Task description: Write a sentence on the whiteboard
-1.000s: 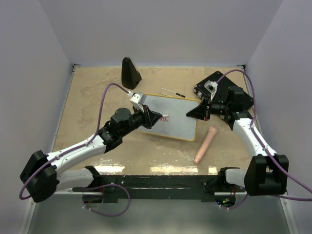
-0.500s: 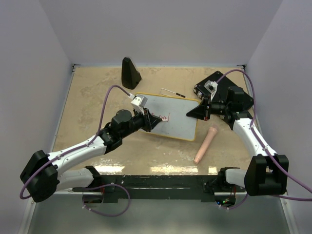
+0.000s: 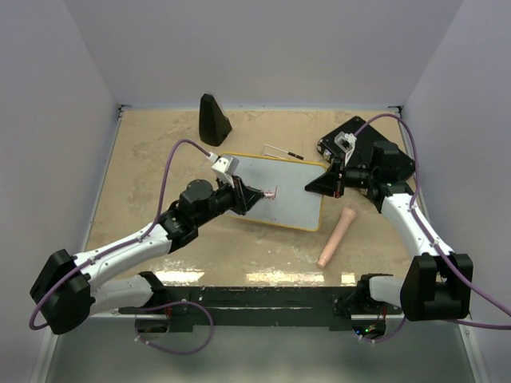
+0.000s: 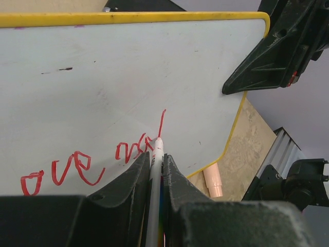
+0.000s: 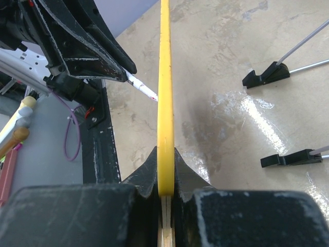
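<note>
The left gripper (image 4: 155, 157) is pinched shut on a marker (image 4: 157, 146). The marker's tip touches the whiteboard (image 4: 128, 62) just ahead of the fingers, at the end of the red words (image 4: 77, 167) trailing off to their left in the wrist view. Across the board, the right gripper (image 5: 165, 154) is clamped tight on the yellow rim.

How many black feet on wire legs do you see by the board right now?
2. Both rest on the table right of the whiteboard rim in the right wrist view: one foot farther, one nearer. More may be hidden under the board.
</note>
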Motion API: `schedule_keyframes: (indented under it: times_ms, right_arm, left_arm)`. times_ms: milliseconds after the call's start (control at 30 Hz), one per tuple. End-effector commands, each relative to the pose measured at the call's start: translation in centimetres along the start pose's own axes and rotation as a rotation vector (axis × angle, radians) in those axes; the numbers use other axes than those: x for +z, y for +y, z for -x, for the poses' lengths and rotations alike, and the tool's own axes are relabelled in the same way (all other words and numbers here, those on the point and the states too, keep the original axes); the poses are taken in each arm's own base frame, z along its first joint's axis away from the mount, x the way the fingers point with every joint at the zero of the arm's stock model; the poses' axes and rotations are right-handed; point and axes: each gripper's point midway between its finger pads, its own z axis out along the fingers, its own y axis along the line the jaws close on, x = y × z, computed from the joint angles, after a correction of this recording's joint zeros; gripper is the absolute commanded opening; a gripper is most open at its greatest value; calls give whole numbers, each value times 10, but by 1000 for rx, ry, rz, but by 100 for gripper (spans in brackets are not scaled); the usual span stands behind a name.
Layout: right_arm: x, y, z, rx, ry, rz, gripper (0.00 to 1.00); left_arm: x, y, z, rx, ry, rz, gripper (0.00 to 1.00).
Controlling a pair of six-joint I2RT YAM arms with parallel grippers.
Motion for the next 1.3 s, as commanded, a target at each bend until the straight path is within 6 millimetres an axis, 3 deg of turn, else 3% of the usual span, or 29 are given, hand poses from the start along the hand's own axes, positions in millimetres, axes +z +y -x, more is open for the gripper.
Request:
schedule_keyframes:
  times_ms: [0, 667, 1267]
  right_arm:
    - [-4, 23, 13, -78, -23, 79, 0]
    - [-4, 24, 13, -78, -25, 78, 0]
    - [-4, 23, 14, -75, -23, 81, 0]
  left_arm:
    - [4, -13, 27, 6, -70, -28, 0]
    - [16, -16, 33, 9, -81, -43, 0]
    - [14, -3, 7, 4, -3, -3, 0]
